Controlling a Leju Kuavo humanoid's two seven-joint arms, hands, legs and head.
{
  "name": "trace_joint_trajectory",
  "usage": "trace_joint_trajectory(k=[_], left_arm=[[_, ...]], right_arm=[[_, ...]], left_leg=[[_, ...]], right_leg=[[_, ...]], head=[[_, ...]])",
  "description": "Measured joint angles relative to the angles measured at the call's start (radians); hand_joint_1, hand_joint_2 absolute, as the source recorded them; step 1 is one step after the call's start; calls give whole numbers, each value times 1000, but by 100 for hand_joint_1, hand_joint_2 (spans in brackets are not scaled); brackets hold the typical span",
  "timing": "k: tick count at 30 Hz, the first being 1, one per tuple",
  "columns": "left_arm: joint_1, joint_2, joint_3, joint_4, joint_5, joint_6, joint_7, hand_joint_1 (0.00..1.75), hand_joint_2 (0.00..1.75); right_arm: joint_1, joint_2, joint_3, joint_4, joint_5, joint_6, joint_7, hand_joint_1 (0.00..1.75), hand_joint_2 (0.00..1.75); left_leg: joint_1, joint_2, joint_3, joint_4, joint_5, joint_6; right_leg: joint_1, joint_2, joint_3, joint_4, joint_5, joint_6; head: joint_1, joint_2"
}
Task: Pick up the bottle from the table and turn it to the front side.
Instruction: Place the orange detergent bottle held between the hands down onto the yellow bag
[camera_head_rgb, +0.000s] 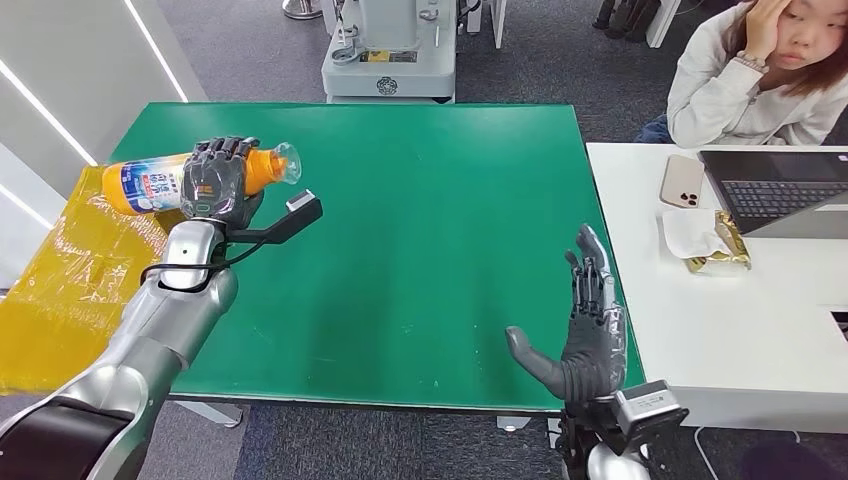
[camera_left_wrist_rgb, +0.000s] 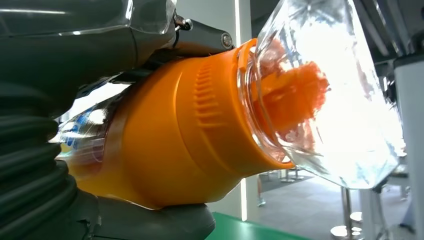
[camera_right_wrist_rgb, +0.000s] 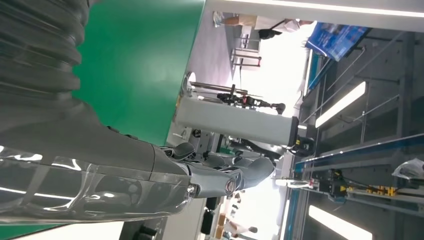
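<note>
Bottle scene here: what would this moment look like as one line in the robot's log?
left hand: holds bottle sideways above green table | right hand: open, empty | cap: clear, on

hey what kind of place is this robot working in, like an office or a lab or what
Probably an office-style robotics lab or test room. A green table serves as the work surface, a person sits at a white desk with a laptop beside it, and a grey machine base stands behind.
</note>
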Motion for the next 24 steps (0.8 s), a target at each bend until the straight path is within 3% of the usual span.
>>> trace_joint_trajectory(k=[24], left_arm=[[156,75,69,-13,-53,18,-16,175,175]], right_arm=[[83,0,-69,-49,-7,2,-39,0,175]], left_leg=[[0,0,0,0,0,0]], right_leg=[[0,0,0,0,-1,0]], head=[[0,0]])
